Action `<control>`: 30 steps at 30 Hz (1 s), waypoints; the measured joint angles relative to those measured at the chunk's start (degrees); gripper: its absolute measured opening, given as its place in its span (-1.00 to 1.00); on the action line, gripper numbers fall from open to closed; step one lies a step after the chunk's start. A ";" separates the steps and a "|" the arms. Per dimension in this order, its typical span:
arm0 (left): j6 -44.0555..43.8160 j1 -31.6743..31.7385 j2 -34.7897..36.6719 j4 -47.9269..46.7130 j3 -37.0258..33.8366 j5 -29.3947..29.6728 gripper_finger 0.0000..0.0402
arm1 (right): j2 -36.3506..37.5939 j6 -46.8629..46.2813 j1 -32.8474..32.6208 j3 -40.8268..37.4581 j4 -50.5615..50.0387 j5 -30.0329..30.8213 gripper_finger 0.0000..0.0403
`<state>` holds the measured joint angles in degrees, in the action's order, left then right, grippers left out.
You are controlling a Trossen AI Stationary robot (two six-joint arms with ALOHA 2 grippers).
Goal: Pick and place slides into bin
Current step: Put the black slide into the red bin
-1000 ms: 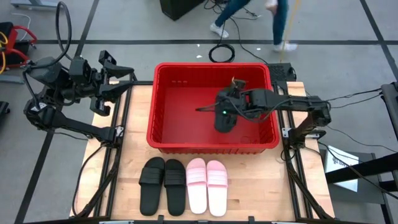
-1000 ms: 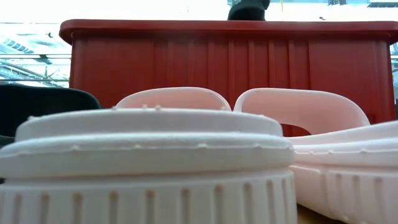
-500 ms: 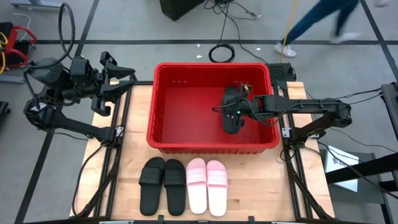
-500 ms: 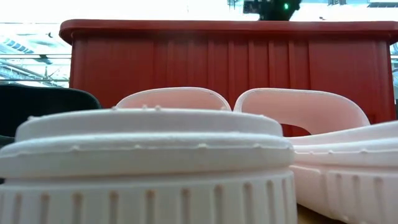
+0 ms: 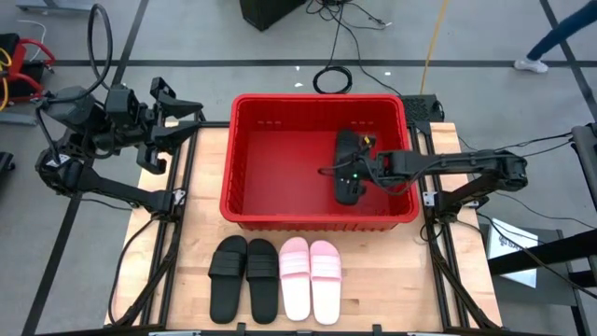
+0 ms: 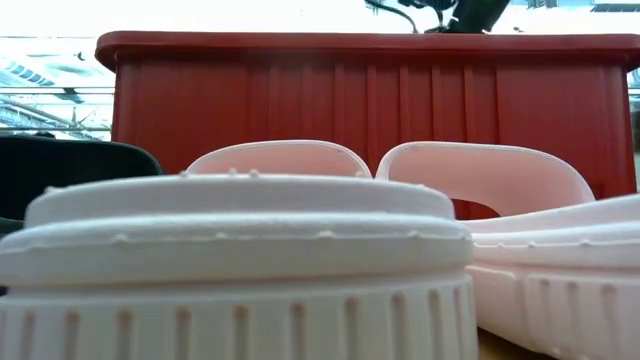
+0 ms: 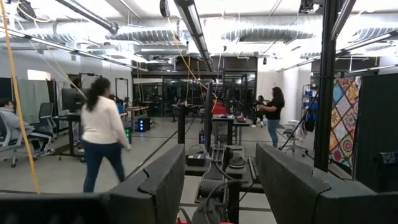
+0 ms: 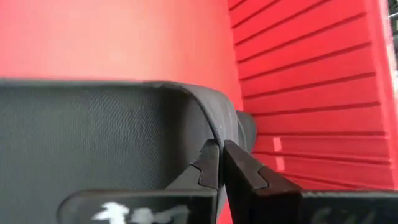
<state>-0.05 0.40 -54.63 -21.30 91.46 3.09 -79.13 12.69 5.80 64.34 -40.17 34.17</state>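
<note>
Inside the red bin, toward its right side, my right gripper is shut on a black slide. The right wrist view shows that black slide close up against the bin's ribbed wall. Two black slides and two pink slides lie side by side, soles down, on the wooden table in front of the bin. My left gripper waits open and raised off the table's left far corner; in its own view my left gripper is held out level. My right gripper pinches a thin black edge of the slide, its strap as it seems, between its two fingertips. The fingers slant down from the table's right side. The slide lies lengthwise from near to far inside the bin; whether it rests on the floor I cannot tell.
The bin's near wall stands right behind the pink slides in the low view. Cables lie on the floor past the bin, and a person's foot shows far right. People stand in the room beyond.
My right gripper, still shut on the black slide, has sunk lower into the bin and shifted a little toward its right wall, the slide going with it. A person behind the table has walked off to the right.
</note>
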 joint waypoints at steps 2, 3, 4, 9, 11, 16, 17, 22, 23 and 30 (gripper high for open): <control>0.00 0.00 0.00 0.04 0.02 0.00 0.01 | 0.00 -0.21 0.00 -1.00 0.13 -0.74 -1.00; 0.01 0.00 0.00 0.05 0.00 0.00 0.01 | 0.00 -0.23 0.00 -1.42 0.14 -1.35 -1.00; 0.02 0.00 0.00 0.07 0.02 0.02 0.01 | 0.00 -0.31 0.00 -1.83 0.17 -1.46 -1.00; 0.01 0.00 0.00 0.09 0.00 1.70 0.01 | 0.00 -0.46 0.00 -3.67 3.33 -1.47 -1.00; 0.00 0.00 0.00 0.09 0.02 2.17 0.01 | 0.00 -0.03 0.19 -4.07 4.12 -1.48 -1.00; -0.09 0.00 0.00 0.13 0.00 2.89 0.01 | 0.00 0.72 0.24 -5.86 6.02 -1.49 -0.99; -0.09 0.00 0.00 0.11 0.02 2.93 0.01 | 0.00 0.61 0.28 -6.25 6.03 -1.56 -0.99; -0.16 0.00 0.00 0.13 0.01 3.00 0.01 | 0.02 0.39 0.80 -8.37 7.64 -1.74 -0.99; -0.17 0.00 0.00 0.13 0.01 3.02 0.01 | 0.02 0.39 0.91 -8.75 8.20 -2.08 -0.99; -0.29 0.00 0.00 0.46 0.00 3.04 0.01 | 0.02 -0.33 1.68 -10.60 9.45 -5.12 -0.98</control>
<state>-0.35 0.40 -54.63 -20.84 91.46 6.13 -79.11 12.36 7.49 53.73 -30.72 29.05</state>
